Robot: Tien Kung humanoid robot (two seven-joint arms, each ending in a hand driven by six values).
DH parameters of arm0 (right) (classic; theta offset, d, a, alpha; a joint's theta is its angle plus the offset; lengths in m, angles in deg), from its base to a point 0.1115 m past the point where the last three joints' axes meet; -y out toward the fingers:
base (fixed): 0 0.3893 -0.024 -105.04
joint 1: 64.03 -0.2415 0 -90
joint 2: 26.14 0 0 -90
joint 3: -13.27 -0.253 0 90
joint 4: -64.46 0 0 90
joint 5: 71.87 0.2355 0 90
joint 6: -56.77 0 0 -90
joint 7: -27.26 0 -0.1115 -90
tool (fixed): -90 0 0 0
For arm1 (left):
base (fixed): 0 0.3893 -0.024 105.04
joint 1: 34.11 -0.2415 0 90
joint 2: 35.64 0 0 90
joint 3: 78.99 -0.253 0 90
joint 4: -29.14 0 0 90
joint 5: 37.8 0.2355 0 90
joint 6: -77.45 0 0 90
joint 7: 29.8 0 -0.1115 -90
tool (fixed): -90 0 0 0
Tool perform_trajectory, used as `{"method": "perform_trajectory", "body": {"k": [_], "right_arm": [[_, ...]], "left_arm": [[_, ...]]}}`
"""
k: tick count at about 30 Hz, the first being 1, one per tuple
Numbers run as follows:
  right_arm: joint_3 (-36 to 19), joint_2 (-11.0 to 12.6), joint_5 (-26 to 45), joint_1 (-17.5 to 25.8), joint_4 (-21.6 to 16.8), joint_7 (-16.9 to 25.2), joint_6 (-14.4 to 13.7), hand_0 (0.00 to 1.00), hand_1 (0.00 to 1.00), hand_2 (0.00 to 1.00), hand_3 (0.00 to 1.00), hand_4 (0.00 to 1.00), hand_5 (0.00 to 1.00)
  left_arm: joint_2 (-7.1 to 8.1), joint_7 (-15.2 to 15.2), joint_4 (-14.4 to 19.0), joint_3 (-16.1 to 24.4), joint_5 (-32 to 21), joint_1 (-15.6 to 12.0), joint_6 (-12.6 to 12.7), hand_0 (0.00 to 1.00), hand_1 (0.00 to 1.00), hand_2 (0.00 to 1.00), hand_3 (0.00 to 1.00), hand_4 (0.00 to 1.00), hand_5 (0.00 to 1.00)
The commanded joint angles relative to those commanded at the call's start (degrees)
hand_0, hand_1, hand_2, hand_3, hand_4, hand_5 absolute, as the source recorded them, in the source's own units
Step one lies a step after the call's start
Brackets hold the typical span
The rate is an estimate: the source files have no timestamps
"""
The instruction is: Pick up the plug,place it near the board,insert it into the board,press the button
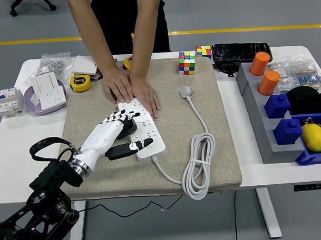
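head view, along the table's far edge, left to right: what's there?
Bag of small parts → white box → yellow tape measure → person's hands → Rubik's cube → smaller cube → black case → orange cylinders.
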Motion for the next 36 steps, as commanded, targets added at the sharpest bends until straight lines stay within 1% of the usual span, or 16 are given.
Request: {"method": "perform_trajectory", "body": {"k": [1,2,5,7,8,23,30,36], "right_arm": [[0.0,0.0,0.0,0.0,0.0,0.0,0.0,0.868,0.724,0.715,0.710,0.998,0.672],[-0.1,0.0,-0.1,0.0,0.0,0.0,0.0,0.868,0.724,0.715,0.710,0.998,0.672],[-0.2,0.0,-0.1,-0.1,0.0,0.0,0.0,0.868,0.724,0.715,0.710,0.998,0.672],[-0.1,0.0,-0.1,-0.1,0.0,0.0,0.0,0.868,0.724,0.715,0.710,0.998,0.672],[-0.1,0.0,0.0,-0.2,0.0,0.0,0.0,0.867,0.724,0.715,0.710,0.998,0.672],[-0.2,0.1,-0.1,-0.1,0.0,0.0,0.0,0.868,0.724,0.716,0.709,0.998,0.672],[0.0,0.1,-0.1,-0.2,0.0,0.0,0.0,0.867,0.724,0.716,0.709,0.998,0.670],[-0.1,0.1,-0.2,-0.1,0.0,0.0,0.0,0.868,0.724,0.716,0.709,0.998,0.670]], "left_arm": [[0.05,0.3,-0.1,0.0,0.2,0.0,-0.2,0.998,0.998,0.960,0.924,0.998,0.998],[0.12,0.6,-0.3,0.0,0.3,0.0,-0.6,0.998,0.998,0.957,0.900,0.998,0.998],[0.11,1.6,-0.8,-0.2,0.2,0.1,-2.4,0.998,0.998,0.957,0.900,0.998,0.998],[0.11,1.8,-0.9,-0.4,0.1,0.2,-3.0,0.998,0.998,0.957,0.900,0.998,0.998],[0.14,1.8,-0.9,-0.6,0.0,0.2,-3.0,0.998,0.998,0.931,0.891,0.998,0.998],[-0.08,2.1,-1.7,-3.5,0.3,2.7,-3.6,0.998,0.998,0.932,0.894,0.998,0.998],[-0.09,2.2,-2.6,-3.9,0.3,3.5,-4.0,0.998,0.998,0.930,0.898,0.998,0.998],[0.01,2.2,-2.8,-3.8,0.4,3.4,-4.1,0.998,0.998,0.927,0.900,0.998,0.998]]}}
